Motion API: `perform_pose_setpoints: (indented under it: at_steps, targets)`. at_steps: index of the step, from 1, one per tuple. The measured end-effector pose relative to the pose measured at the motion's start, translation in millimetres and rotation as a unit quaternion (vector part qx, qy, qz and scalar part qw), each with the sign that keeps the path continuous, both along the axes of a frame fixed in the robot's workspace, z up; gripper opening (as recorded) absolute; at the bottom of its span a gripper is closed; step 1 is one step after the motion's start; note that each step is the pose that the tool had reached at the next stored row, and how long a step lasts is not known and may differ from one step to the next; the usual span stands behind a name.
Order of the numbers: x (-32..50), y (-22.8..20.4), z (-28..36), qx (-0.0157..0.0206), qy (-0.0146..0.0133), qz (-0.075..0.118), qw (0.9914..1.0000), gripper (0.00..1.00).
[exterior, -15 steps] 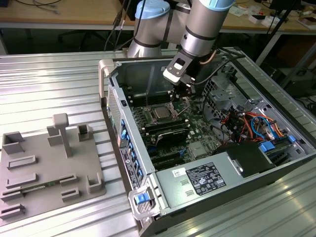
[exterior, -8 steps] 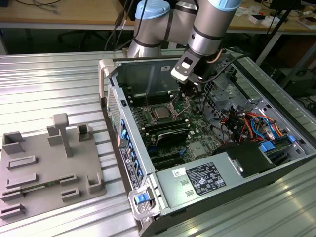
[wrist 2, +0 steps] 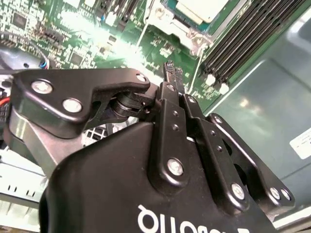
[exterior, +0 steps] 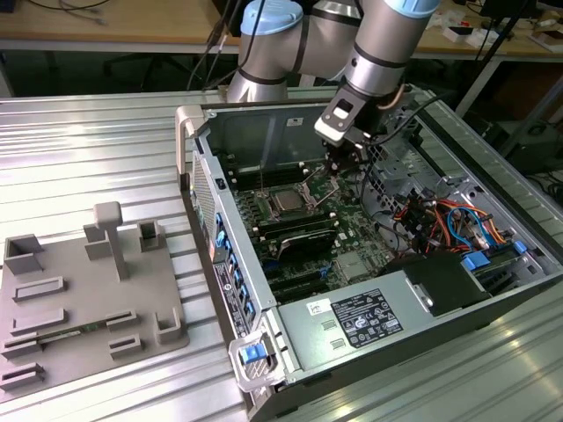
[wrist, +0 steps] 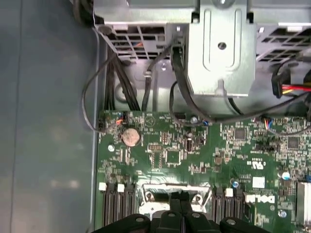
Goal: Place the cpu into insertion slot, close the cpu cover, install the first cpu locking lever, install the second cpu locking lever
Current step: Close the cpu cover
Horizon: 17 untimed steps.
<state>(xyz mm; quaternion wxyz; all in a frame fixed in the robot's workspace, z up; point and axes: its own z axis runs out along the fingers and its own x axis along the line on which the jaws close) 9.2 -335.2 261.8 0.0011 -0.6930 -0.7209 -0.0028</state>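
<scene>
The cpu (exterior: 286,201) lies in its socket on the motherboard, its silvery top (wrist 2: 201,8) facing up. A silvery metal frame, the cpu cover (wrist 2: 190,35), borders it; I cannot tell whether it lies flat. Its bright edge (wrist: 158,188) sits just beyond my fingertips in the first wrist view. My gripper (exterior: 343,163) hangs inside the case, just to the exterior view's right of the socket and slightly above the board. Its black fingers (wrist 2: 171,73) are pressed together with nothing between them, and their tips (wrist: 181,198) point at the socket's edge.
The open computer case (exterior: 198,132) lies on a ribbed metal table. Memory slots (wrist 2: 243,43) flank the socket. A drive cage (wrist: 221,48) and cable bundles (exterior: 440,220) crowd the exterior view's right. A grey fixture plate (exterior: 79,299) lies at the left.
</scene>
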Motion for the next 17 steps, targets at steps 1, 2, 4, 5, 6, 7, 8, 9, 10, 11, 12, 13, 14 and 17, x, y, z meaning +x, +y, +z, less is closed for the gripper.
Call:
perform_pose_setpoints:
  at_steps: [1,2,4,5,6,7,8,9,10,11,12,13,14,17]
  targets:
    - [1.9,0.2,0.5,0.0,0.0,0.0,1.0,0.11]
    - [4.3,0.5,0.6,0.0001,0.0,0.0,1.0,0.11]
    - [11.8,1.4,0.7,0.0,0.0,0.0,1.0,0.11]
    - [17.8,2.5,0.7,0.0,0.0,0.0,1.0,0.11]
    - [21.4,3.4,0.7,0.0,0.0,0.0,1.0,0.11]
    - [25.9,4.5,0.7,-0.0001,0.0,0.0,1.0,0.11]
    - [29.5,5.3,-0.2,0.0,0.0,0.0,1.0,0.11]
    - [31.5,5.7,-1.8,-0.0001,0.0,0.0,1.0,0.11]
    - [32.9,5.9,-4.4,-0.0002,0.0,0.0,1.0,0.11]
    - [33.0,5.9,-6.2,-0.0002,0.0,0.0,1.0,0.11]
    - [33.0,6.0,-8.3,-0.0002,0.0,0.0,1.0,0.11]
    - [32.9,5.9,-10.2,-0.0002,0.0,0.0,1.0,0.11]
    - [32.1,5.9,-13.0,-0.0003,0.0,0.0,1.0,0.11]
    - [19.8,5.9,-22.4,-0.0003,0.0,0.0,1.0,0.11]
